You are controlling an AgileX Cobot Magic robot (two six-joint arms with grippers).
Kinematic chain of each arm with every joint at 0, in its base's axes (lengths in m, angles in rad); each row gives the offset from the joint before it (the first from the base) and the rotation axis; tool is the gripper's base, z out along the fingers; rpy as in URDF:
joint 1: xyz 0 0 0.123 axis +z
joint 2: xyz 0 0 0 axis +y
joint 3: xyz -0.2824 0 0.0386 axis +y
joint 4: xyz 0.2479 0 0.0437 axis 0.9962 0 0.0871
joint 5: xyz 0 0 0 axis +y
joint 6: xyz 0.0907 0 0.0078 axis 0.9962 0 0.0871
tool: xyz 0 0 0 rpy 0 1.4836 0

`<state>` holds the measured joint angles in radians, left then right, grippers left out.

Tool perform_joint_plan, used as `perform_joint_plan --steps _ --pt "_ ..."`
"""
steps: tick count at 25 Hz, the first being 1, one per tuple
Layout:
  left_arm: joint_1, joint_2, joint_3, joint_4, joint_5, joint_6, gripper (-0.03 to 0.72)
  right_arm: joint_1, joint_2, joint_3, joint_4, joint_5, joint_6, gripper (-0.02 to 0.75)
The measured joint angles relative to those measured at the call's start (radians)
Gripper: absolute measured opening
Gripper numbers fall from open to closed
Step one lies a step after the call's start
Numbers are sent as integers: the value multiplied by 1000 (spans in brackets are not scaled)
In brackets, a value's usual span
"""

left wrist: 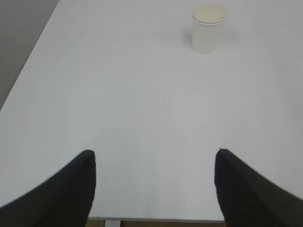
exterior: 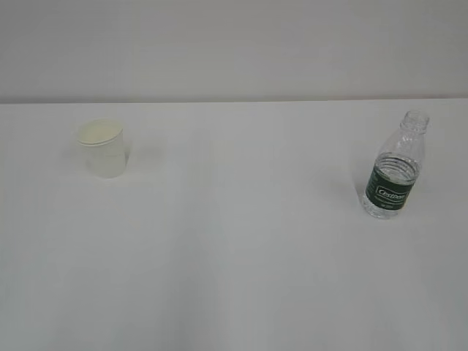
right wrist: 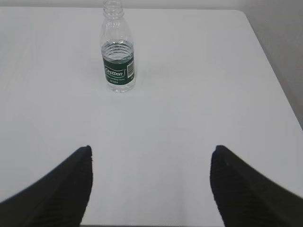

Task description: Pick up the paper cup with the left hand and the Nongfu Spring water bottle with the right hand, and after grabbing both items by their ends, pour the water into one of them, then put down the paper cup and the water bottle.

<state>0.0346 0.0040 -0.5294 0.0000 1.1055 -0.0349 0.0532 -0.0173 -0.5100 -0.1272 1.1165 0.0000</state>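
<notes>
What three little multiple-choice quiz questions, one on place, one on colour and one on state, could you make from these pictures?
1. Where does the paper cup stand in the exterior view?
A. on the left of the table
B. beside the bottle
C. in a gripper

2. What colour is the label on the water bottle?
A. red
B. dark green
C. yellow

3. How is the bottle's neck?
A. capped
B. covered by the cup
C. open, no cap

Answers:
1 A: the cup is far left, the bottle far right.
2 B: a dark green band with white lettering.
3 C: the bare threaded neck shows in the right wrist view.
</notes>
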Motion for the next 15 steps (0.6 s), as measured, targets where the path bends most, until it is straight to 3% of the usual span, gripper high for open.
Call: perform_joint_plan --steps 15 --pt "0 115 -67 -5 -7 0 567 0 62 -6 26 8 -7 619"
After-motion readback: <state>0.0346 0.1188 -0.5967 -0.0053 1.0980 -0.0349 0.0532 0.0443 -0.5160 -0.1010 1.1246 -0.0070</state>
